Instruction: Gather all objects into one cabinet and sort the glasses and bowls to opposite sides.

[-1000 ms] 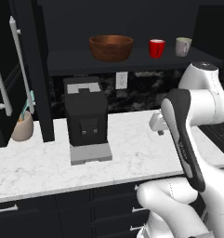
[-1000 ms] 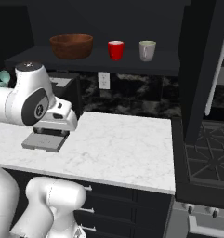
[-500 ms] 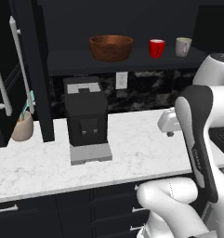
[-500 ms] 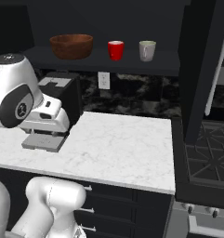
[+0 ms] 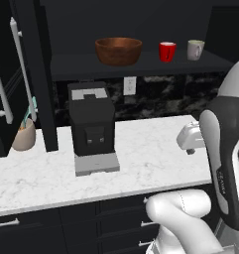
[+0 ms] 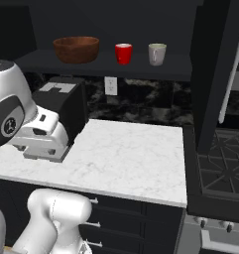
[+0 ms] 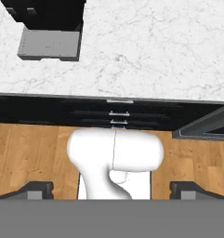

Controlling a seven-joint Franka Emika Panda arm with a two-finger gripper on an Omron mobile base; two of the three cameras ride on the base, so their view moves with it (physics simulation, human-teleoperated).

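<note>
Cabinet: wide matte-black wall cabinet (image 5: 136, 63), open-fronted, one flat black shelf board above the table.
Bowl: wide round dark-brown wooden bowl (image 5: 119, 50), upright at the left end of the shelf row.
Red cup: small red cup with white inside (image 5: 166, 51), upright, right of the bowl, a clear gap between them.
Mug: off-white mug with handle (image 5: 195, 49), just right of the red cup, not touching it.
Orange cup: cannot place it from these views.
Table: white marbled table (image 6: 126, 158); black coffee machine (image 5: 91, 126) on its grey tray at the left, tan utensil crock (image 5: 23, 135) at far left.
Tool: two dark-tipped tool (image 7: 111, 189), tips spread wide apart with nothing between them, looking down over the near table edge, the drawer fronts and the wooden floor.
Key relation: shelf items lie above and beyond the tool, across the table; the mug and red cup sit on the arm's side of the shelf, the bowl farthest left.
Sorting state: judged largely done, bowl left and cups right; the orange cup remains unaccounted for.
Next move, judged: raise and turn the tool away from the floor.
</note>
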